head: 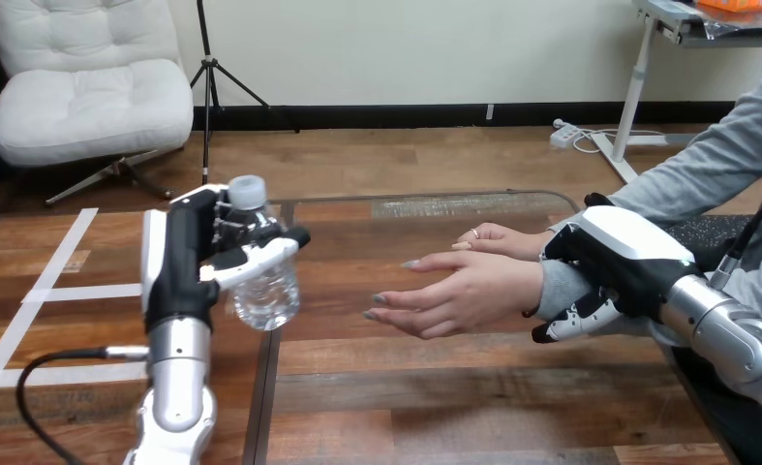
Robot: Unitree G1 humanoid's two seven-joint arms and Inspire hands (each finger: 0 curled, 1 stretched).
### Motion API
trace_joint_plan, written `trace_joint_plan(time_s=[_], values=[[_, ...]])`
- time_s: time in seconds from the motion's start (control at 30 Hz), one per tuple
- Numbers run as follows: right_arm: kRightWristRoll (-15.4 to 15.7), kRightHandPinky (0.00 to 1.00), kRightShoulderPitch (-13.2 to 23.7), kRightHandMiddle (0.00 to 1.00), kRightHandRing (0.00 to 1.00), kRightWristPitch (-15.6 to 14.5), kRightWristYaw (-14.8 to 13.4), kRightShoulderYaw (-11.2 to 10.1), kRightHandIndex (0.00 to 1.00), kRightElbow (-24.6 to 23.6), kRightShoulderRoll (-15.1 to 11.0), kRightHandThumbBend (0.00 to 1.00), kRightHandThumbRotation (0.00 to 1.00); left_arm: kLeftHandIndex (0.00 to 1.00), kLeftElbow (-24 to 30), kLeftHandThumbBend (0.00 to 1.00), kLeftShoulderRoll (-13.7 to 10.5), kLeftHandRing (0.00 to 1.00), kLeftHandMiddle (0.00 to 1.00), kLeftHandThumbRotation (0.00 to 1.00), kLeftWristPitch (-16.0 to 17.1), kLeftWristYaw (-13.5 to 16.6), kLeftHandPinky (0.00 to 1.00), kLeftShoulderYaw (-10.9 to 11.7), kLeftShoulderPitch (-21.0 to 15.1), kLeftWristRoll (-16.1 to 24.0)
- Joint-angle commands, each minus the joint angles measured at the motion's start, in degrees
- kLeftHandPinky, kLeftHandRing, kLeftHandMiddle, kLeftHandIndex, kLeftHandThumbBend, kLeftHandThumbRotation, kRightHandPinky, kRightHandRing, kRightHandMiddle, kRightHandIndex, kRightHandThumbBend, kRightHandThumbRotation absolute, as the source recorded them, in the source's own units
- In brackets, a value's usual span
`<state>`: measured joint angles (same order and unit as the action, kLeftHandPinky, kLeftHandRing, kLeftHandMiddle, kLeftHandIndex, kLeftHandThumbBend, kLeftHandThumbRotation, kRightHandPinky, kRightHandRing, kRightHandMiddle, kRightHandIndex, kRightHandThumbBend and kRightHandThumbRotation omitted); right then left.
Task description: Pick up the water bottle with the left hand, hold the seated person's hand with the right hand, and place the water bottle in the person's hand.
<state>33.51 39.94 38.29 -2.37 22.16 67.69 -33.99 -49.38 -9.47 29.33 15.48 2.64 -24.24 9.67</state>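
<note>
A clear water bottle [263, 279] with a grey cap stands upright above the table, with my left hand [188, 257] shut round it, thumb across its front. The person's hand [459, 291] reaches in from the right, fingers stretched out toward the bottle, a short gap away from it. A second hand of the person [498, 239] lies just behind it. My right hand [614, 266] wraps the person's wrist at the grey sleeve, fingers curled beneath it and the white back shell on top.
The wooden table [435, 407] has white tape lines [62, 291] at its left. A black cable [38, 373] loops beside my left forearm. The person's arm [706, 170] comes in from the upper right.
</note>
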Motion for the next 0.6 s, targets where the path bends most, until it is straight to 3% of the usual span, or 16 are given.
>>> trace_joint_plan(time_s=[0.0,0.57], values=[[-2.5,0.16,5.9,0.25,0.20,1.0,-0.7,-2.8,0.26,-3.3,-0.1,0.69,0.00,0.43,2.3,0.69,0.5,0.40,0.44,0.00,0.7,-0.1,0.37,-0.6,-6.8,0.2],[-2.1,0.17,5.9,0.26,0.21,1.0,-1.1,-2.7,0.27,-3.7,-0.1,0.69,0.00,0.43,0.8,0.68,2.5,0.40,0.44,0.00,1.4,-1.5,0.37,-1.5,-8.7,0.4]])
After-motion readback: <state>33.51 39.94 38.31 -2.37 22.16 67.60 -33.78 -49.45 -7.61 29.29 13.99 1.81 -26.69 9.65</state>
